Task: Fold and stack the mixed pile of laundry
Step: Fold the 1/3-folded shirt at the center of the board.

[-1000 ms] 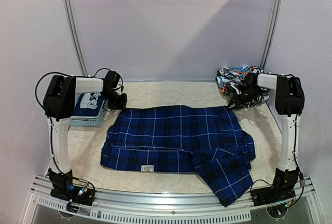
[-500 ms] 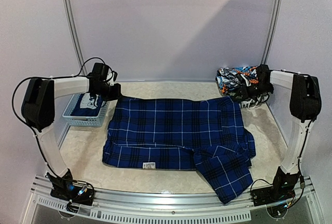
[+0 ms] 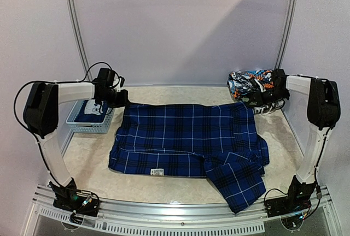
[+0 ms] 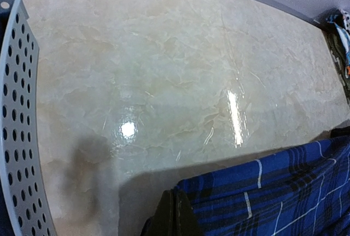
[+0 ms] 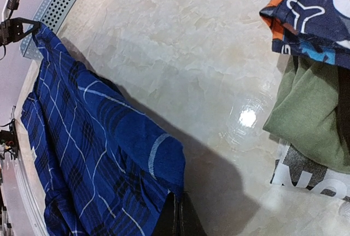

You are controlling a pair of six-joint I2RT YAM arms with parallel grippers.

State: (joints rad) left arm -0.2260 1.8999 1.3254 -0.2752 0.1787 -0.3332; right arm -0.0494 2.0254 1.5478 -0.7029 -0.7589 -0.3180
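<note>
Beige marbled tabletop [image 3: 180, 95] carries the blue-and-black plaid fabric shirt [image 3: 186, 137], spread out at centre. Left gripper [image 3: 124, 105] is clamped on its far-left corner; right gripper [image 3: 245, 102] is clamped on its far-right corner, beside the multicoloured garment heap [image 3: 250, 82].

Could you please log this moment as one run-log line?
left jaws: shut on plaid shirt far-left corner | right jaws: shut on far-right corner | far edge: stretched between them
</note>
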